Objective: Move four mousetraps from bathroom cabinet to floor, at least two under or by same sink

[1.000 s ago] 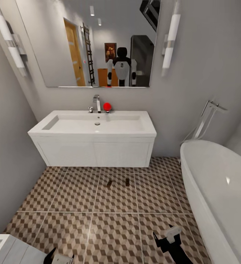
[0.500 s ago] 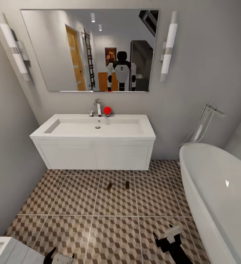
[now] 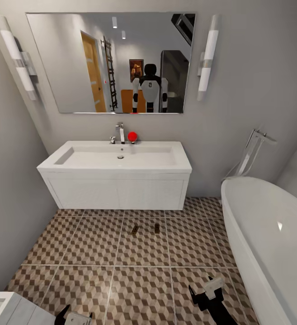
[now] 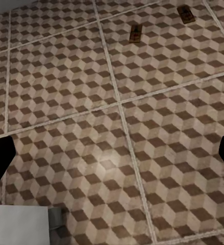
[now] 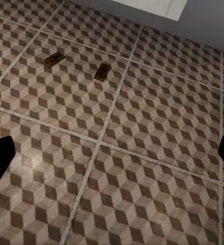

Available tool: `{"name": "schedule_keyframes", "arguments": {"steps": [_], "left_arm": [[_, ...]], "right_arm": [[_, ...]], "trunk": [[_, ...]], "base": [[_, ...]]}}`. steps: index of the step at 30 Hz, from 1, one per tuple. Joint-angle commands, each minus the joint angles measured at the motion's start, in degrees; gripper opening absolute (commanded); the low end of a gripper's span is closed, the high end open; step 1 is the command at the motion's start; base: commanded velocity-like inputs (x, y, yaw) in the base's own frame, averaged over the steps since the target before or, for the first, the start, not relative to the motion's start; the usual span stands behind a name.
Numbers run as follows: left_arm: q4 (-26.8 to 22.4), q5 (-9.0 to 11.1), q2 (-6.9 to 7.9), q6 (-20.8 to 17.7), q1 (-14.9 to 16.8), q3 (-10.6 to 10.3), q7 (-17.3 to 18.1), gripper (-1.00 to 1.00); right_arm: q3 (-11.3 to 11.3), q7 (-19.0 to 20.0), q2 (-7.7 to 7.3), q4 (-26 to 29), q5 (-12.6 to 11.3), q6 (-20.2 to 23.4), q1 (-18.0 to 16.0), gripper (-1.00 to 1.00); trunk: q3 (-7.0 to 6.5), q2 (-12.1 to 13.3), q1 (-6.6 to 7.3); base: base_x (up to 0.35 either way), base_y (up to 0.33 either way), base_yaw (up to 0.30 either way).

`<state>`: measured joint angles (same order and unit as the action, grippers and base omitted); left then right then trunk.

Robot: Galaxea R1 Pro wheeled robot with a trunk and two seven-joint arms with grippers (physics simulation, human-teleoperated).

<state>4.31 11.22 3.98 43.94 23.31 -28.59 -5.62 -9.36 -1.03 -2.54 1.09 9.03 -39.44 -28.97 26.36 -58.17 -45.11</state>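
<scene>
Two mousetraps (image 3: 134,229) (image 3: 157,227) lie on the floor (image 3: 98,280), side by side just in front of the sink (image 3: 116,155). The cabinet shows as an orange-brown shape in the mirror (image 3: 110,61), behind me. My left gripper (image 4: 112,153) and right gripper (image 5: 112,153) hang low over the tiles, jaws wide apart, holding nothing. I judge half the job done: two traps are placed. Next I need to turn back to the cabinet for the rest.
</scene>
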Motion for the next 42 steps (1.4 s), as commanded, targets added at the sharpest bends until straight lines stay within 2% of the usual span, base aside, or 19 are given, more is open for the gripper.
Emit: {"name": "schedule_keyframes", "arguments": {"steps": [1,9,12,14,16,20,21,22,25,26,29,31,37,42], "left_arm": [[0.17,0.21,-0.05,0.27,0.07,-0.5,-0.26,1.0],[0.17,0.26,-0.1,0.27,0.07,-0.48,-0.4,1.0],[0.17,0.28,-0.14,0.27,0.07,-0.45,-0.46,1.0],[0.17,0.33,-0.4,0.27,0.07,-0.36,-0.51,1.0],[0.17,0.35,-0.58,0.27,0.07,-0.35,-0.53,1.0],[0.15,0.43,-0.87,0.26,0.07,-0.29,-0.59,1.0],[0.13,0.45,-0.91,0.25,0.07,-0.27,-0.6,1.0],[0.1,0.48,-0.98,0.25,0.07,-0.23,-0.61,1.0],[0.09,0.76,-1.1,0.22,0.07,-0.2,-0.62,1.0],[0.12,2.15,-1.32,0.18,0.07,-0.21,-0.66,1.0],[0.14,3.51,-1.42,0.14,0.07,-0.21,-0.68,1.0],[0.16,5.15,-1.6,0.05,0.03,-0.18,-0.7,1.0],[0.17,6.37,-1.89,-1.78,-1.22,-0.15,-0.7,1.0],[0.17,6.57,-1.94,-5.51,-1.98,-0.15,-0.7,1.0]], "right_arm": [[-0.04,-0.11,-0.01,-0.03,0.28,-0.08,-0.04,1.0],[0.0,-0.1,-0.5,-0.07,0.28,0.13,-0.04,1.0],[-0.02,-0.07,-1.21,-0.09,0.28,0.14,0.14,1.0],[0.02,-0.04,-2.26,-0.11,-0.17,0.04,1.63,1.0],[0.01,-0.04,-2.69,-0.12,-0.68,0.02,2.25,1.0],[0.01,-0.03,-3.57,-0.12,-3.28,-0.08,3.97,1.0],[-0.01,0.0,-3.71,-0.12,-4.29,-0.09,4.59,1.0],[-0.03,0.01,-3.78,-0.12,-6.29,-0.11,5.73,1.0],[-0.03,0.04,-3.75,-0.12,-7.78,-0.09,6.29,1.0],[-0.04,0.02,-3.62,-0.12,-10.01,0.05,6.65,1.0],[-0.04,0.0,-3.5,-0.12,-11.65,0.19,6.78,1.0],[-0.04,-0.02,-3.36,-0.12,-13.47,0.48,6.85,1.0],[-0.04,0.04,-2.54,-0.1,-14.7,1.32,6.9,1.0],[-0.04,0.0,-1.86,-0.06,-14.88,1.5,6.9,1.0]], "trunk": [[0.06,-0.04,0.0],[0.06,-0.04,0.0],[0.06,-0.04,0.0],[0.06,-0.04,0.0],[0.06,-0.04,0.0],[0.06,-0.04,0.0],[0.06,-0.04,0.0],[0.06,-0.04,0.0],[0.06,-0.04,0.0],[0.06,-0.04,0.0],[0.06,-0.04,0.0],[0.06,-0.04,0.0],[0.06,-0.04,0.0],[0.06,-0.04,0.0]], "base": [[0.0,0.0,0.0],[0.0,0.0,0.0],[0.0,0.0,0.0],[0.0,0.0,0.0],[0.0,0.0,0.0],[0.0,0.0,0.0],[0.0,0.0,0.0],[0.0,0.0,0.0],[0.0,0.0,0.0],[0.0,0.0,0.0],[0.0,0.0,0.0],[0.0,0.0,0.0],[0.0,0.0,0.0],[0.0,0.0,0.0]]}}
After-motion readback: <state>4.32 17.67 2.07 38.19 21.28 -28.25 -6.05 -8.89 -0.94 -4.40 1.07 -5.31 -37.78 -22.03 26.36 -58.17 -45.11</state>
